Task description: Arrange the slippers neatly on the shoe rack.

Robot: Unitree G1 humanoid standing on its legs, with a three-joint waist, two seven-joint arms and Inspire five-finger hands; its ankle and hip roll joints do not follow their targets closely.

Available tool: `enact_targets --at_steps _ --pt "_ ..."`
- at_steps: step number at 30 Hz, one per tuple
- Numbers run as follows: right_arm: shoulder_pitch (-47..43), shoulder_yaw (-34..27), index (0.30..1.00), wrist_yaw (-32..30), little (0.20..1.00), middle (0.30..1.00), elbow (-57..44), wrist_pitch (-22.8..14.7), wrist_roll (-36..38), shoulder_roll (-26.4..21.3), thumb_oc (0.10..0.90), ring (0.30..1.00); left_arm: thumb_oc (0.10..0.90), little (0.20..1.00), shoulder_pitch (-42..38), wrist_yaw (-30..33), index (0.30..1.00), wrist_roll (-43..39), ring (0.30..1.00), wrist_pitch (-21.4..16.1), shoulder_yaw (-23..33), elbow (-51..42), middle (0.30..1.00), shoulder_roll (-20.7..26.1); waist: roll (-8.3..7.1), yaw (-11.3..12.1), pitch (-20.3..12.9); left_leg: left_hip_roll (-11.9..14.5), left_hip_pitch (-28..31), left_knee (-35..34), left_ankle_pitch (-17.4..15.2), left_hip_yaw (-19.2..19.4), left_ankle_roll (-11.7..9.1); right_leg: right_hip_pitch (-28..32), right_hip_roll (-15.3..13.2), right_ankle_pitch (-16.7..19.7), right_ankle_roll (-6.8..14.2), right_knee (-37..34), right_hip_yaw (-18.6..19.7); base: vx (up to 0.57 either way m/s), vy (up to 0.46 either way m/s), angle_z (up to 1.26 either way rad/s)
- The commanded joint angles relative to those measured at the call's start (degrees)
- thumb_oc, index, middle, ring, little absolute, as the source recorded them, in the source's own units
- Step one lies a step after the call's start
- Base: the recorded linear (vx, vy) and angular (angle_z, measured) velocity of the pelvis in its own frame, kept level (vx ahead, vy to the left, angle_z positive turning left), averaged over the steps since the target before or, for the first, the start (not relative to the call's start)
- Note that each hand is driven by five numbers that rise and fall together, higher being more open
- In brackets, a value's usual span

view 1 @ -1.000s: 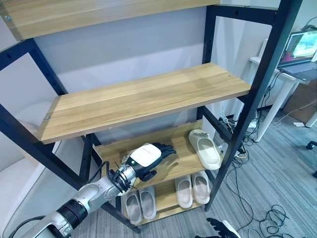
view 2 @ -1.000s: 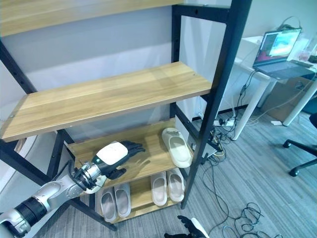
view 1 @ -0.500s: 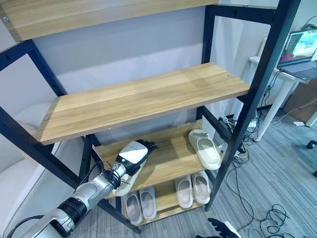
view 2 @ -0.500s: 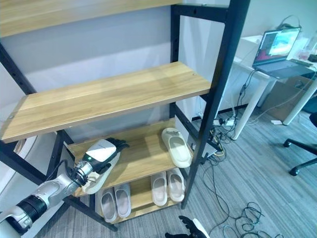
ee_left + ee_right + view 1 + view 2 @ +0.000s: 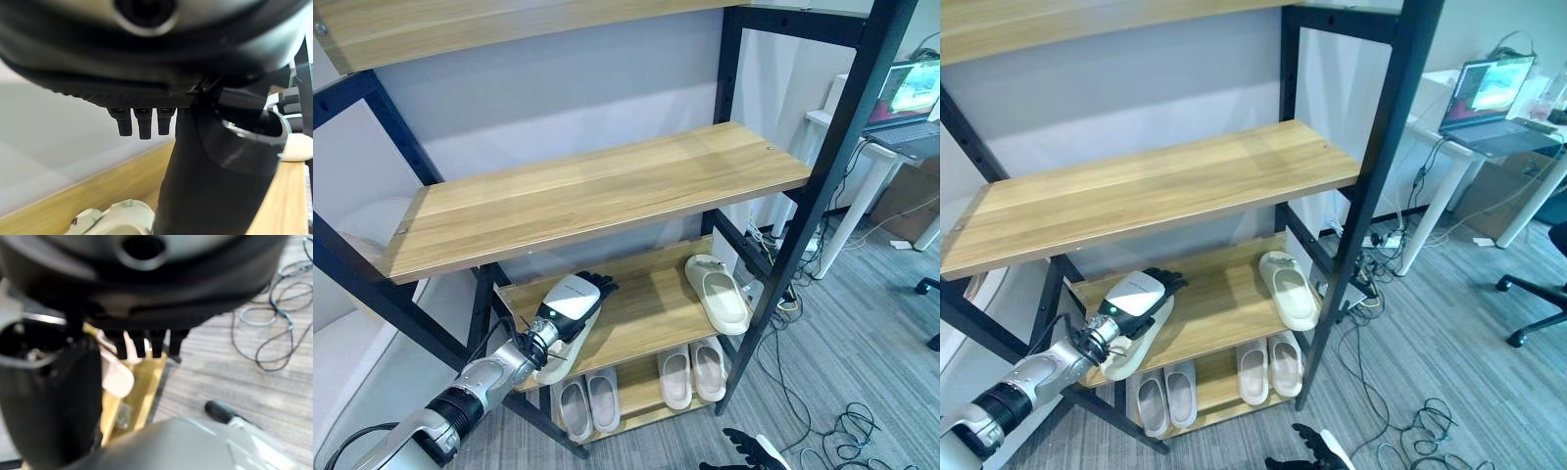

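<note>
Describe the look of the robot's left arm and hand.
The left arm is silver-grey with black bands near the wrist, and thin black cables loop beside it. The left hand has a white cover over its back and dark fingers.

Shoe rack (image 5: 822, 166) is showing a matt black metal frame carrying boards of light wood grain with a smooth, low-sheen finish. Slippers (image 5: 718, 294) are appearing as soft moulded foam or rubber, matt off-white. Left hand (image 5: 570, 299) is presenting a glossy white plastic back cover over dark matt fingers. Floor (image 5: 862, 362) is showing grey, rough-textured carpet.
</note>
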Motion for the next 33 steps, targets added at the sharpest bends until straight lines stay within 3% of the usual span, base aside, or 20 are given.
enact_targets --at_steps 1,9,33 --pt "-1.94 -0.85 0.900 -1.45 0.900 0.900 -4.43 -3.12 0.39 0.18 0.800 0.900 0.800 0.900 -9.29 4.79 0.900 -5.34 0.900 2.40 8.32 1.23 0.900 1.91 -1.36 0.27 -0.10 -1.13 1.31 0.53 -6.17 -0.96 -0.89 3.49 -2.24 -8.13 4.29 0.74 -1.03 0.00 0.000 0.00" --pt "-3.09 -0.84 0.900 -1.87 0.900 0.900 -3.46 -2.35 -1.32 0.64 0.800 0.900 0.800 0.900 -5.66 5.46 0.900 -1.52 0.900 4.13 12.47 -4.15 0.900 3.91 -1.88 1.16 0.24 -1.06 0.97 0.53 -5.53 -1.28 -0.74 3.47 -2.14 -7.75 4.02 0.74 -1.22 -0.01 -0.002 0.00" --pt "-2.98 -1.35 0.900 -1.51 0.900 0.900 -4.54 -1.45 -1.42 0.46 0.800 0.900 0.800 0.900 -2.54 1.51 0.900 -3.14 0.900 3.98 12.53 -2.60 0.900 1.66 -2.57 1.55 1.19 -0.85 0.53 0.53 -5.50 -1.33 -0.68 2.92 -1.94 -7.57 3.93 0.74 -1.56 0.01 0.001 0.00"
